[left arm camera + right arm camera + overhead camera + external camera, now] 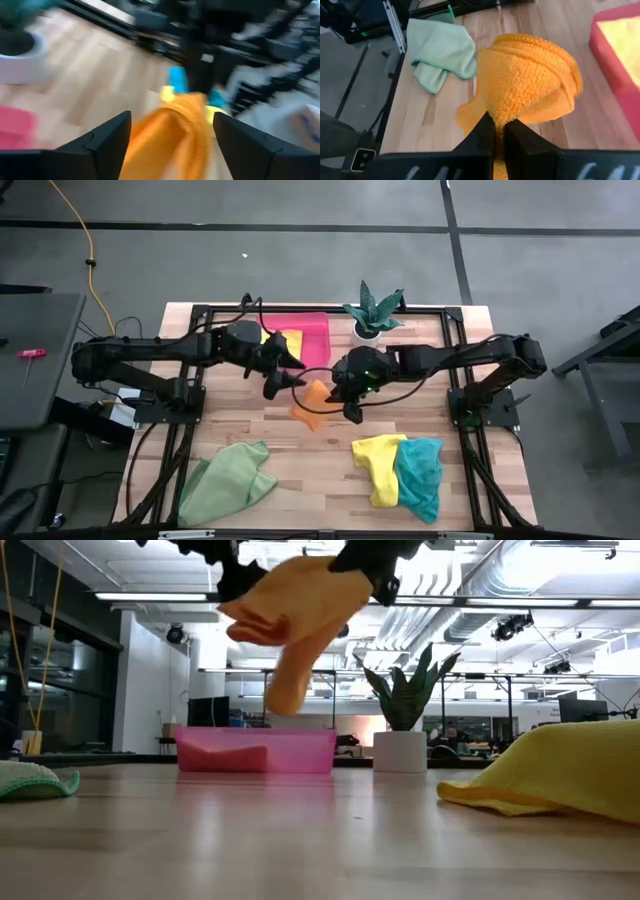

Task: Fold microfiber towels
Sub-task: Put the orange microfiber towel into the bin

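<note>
An orange towel [312, 410] hangs in the air over the middle of the table; it also shows in the low view [300, 610]. My right gripper [348, 405] is shut on it. My left gripper [292, 373] is open right beside it, on its left, and the towel [175, 135] shows beyond the spread fingers. A light green towel [230, 480] lies crumpled at the near left. A yellow towel [378, 465] and a teal towel [420, 475] lie together at the near right. Another yellow towel [287, 340] lies in the pink tray [315, 325]. My left gripper has its open fingers empty, close to the orange towel's left end [240, 610]; whether they touch it I cannot tell. My right gripper pinches a bunched-up part of the towel [501, 116] between its two fingers, several layers thick. The towel is lifted clear of the table, with a lobe [285, 690] hanging down.
The pink tray stands at the far middle of the table, with a potted plant [372, 310] to its right. The arms' black frames run along both side edges. Bare wood [320, 480] shows between the green towel and the yellow and teal ones.
</note>
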`<state>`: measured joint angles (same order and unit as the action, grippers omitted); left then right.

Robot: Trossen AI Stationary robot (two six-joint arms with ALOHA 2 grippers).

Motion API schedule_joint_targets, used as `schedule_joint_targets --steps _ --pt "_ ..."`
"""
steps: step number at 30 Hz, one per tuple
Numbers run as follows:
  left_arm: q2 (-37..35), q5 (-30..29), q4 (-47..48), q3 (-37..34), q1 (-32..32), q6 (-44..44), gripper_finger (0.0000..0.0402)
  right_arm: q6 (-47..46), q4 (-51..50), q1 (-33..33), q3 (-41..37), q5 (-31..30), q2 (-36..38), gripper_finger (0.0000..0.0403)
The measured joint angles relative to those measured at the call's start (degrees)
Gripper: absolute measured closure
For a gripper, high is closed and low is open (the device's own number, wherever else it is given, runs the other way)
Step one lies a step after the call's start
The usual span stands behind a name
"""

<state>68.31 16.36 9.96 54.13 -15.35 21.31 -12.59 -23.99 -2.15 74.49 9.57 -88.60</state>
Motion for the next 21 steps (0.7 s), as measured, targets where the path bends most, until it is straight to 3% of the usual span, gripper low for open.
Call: schedule_joint_targets --steps 4,13,18,21 --pt "0.0 4.5 -3.02 0.0 0.62 0.17 0.0111 0.92 0.7 -0.14 0.83 0.78 -0.01 0.0402" --pt "4.34 5.19 -7.57 0.04 0.85 5.13 0.0109 3.45 3.13 -0.97 0.88 3.34 0.0 0.0403" --pt "8.69 12.48 -11.55 0.0 0.88 11.44 0.011 3.94 2.49 -1.01 0.86 3.44 0.0 0.0403" --pt "10.23 13.22 -11.99 0.04 0.88 13.08 0.011 4.07 2.86 -1.01 0.86 3.51 0.0 0.0403"
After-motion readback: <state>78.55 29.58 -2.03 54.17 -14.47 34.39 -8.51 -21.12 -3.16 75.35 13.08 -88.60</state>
